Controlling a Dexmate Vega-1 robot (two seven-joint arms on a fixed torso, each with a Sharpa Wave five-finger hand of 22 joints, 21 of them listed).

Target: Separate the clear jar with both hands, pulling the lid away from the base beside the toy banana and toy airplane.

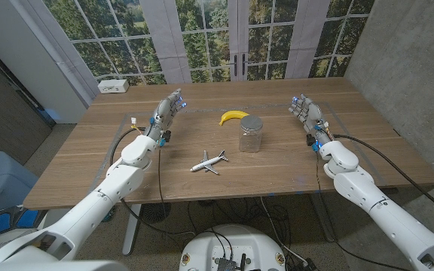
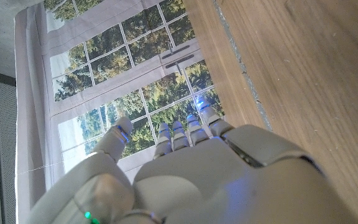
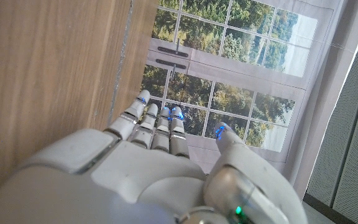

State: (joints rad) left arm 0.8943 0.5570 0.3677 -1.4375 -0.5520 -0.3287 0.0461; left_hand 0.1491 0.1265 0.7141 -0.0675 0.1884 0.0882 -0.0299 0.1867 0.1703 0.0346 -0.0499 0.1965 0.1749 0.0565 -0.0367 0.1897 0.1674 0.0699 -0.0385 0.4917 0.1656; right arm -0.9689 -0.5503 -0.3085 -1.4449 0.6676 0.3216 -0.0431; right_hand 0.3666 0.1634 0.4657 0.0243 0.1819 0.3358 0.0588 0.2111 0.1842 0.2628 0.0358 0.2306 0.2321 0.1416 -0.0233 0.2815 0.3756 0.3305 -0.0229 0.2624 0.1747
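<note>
White arms (image 1: 119,181), grey blue-lit hands (image 1: 168,109)

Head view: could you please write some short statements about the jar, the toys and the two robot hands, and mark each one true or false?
1. The clear jar stands upright with its lid on. True.
2. The left robot hand grips the jar. False: it holds nothing and is well apart from the jar, on the robot's left.
3. The toy banana lies behind the jar, toward the windows. True.
4. The toy airplane rests on top of the jar. False: it lies on the table, in front of the jar and to its left.
5. The right robot hand holds the lid. False: it is empty, away from the jar.
</note>
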